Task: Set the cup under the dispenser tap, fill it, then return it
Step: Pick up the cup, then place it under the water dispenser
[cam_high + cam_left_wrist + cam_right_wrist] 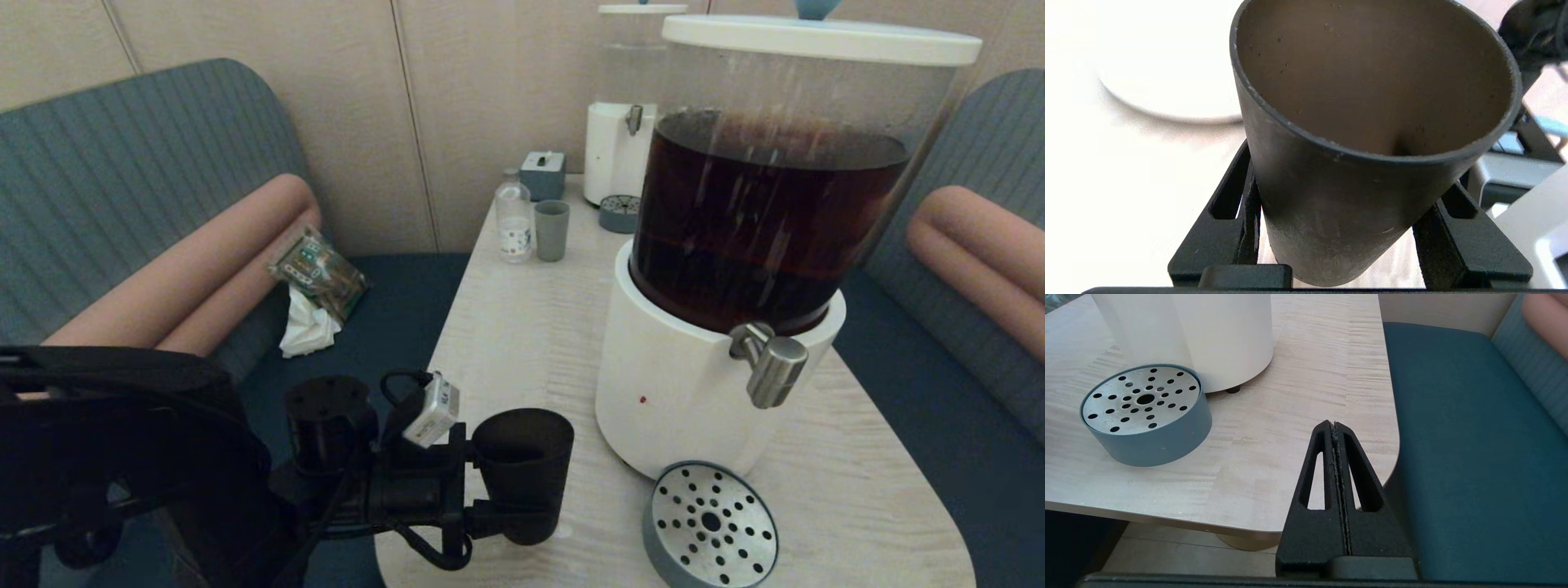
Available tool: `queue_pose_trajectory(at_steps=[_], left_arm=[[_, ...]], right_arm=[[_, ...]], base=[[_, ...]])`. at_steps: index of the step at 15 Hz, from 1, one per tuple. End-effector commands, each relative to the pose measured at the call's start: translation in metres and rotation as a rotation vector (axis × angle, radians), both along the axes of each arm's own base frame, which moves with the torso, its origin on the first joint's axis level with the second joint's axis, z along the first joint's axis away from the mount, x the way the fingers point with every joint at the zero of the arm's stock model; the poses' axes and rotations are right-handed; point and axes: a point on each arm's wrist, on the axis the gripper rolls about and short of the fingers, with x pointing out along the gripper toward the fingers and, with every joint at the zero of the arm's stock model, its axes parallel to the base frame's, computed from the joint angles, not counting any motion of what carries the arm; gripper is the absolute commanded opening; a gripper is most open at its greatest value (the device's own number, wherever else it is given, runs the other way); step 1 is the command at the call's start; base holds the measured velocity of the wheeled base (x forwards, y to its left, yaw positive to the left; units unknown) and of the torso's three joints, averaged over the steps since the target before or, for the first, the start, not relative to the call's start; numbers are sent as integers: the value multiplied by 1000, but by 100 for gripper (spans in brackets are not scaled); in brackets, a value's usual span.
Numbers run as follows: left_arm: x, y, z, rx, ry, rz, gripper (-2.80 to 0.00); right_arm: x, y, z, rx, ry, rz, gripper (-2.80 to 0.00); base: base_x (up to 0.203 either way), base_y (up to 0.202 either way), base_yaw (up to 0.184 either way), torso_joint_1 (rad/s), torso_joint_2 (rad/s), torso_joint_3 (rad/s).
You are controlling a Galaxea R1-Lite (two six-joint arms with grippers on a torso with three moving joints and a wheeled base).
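The black cup [522,465] is upright at the table's near left edge, left of the dispenser's white base [678,392]. My left gripper [522,502] is shut on the cup, with a finger on each side of its lower wall. In the left wrist view the cup [1355,171] fills the frame between the fingers of the left gripper [1349,167], and its inside looks empty. The steel dispenser tap [771,363] sticks out from the base, right of the cup and above it. My right gripper [1334,424] is shut on nothing, over the table's near right corner, and does not show in the head view.
A round perforated drip tray [709,523] [1145,412] lies on the table [531,327] below the tap. At the far end stand a smaller clear-liquid dispenser [624,122], a grey-green cup [552,230], a small bottle [514,216] and a grey box [543,173]. Upholstered benches flank the table.
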Motion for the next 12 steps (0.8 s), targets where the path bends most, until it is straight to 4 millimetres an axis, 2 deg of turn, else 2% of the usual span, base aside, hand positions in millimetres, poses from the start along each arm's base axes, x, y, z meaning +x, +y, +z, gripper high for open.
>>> queue_pose_trajectory(at_steps=[1, 4, 12], left_arm=[[-8, 3, 26, -38, -70, -2, -280], [-19, -2, 44, -67, -106, 36, -280], [-46, -31, 64, -119, -116, 6, -280]], right_arm=[[0, 0, -2, 0, 2, 1, -280], [0, 0, -2, 0, 2, 1, -280], [0, 0, -2, 0, 3, 1, -280]], base=[[0, 0, 0, 0, 0, 0], [0, 0, 0, 0, 0, 0], [0, 0, 0, 0, 0, 0]])
